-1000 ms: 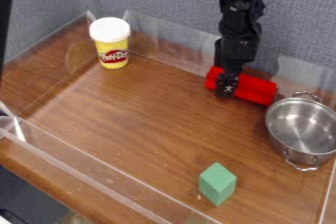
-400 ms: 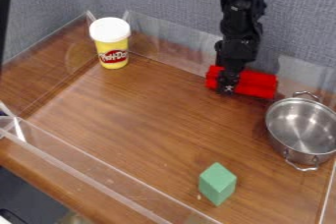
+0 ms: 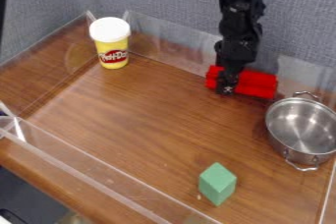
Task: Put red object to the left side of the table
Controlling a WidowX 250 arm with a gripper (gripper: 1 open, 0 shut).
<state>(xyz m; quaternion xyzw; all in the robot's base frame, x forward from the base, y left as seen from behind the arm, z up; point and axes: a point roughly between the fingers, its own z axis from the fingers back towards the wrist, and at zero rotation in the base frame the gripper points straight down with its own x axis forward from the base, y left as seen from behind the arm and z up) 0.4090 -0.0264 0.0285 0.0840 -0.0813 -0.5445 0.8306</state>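
The red object (image 3: pixel 257 83), a short red block, lies on the wooden table (image 3: pixel 132 120) at the back right, close to the rear wall. My black gripper (image 3: pixel 226 84) points steeply down onto its left end. The fingers are closed against the block's sides. The block's left tip shows just left of the fingers.
A yellow tub with a white lid (image 3: pixel 112 43) stands at the back left. A steel bowl (image 3: pixel 304 128) sits just right of and in front of the red object. A green cube (image 3: pixel 217 183) lies near the front edge. Clear low walls (image 3: pixel 79 174) ring the table.
The fingers closed on the red object, which swung from slightly slanted to level along the back wall. The arm itself stayed where it was.
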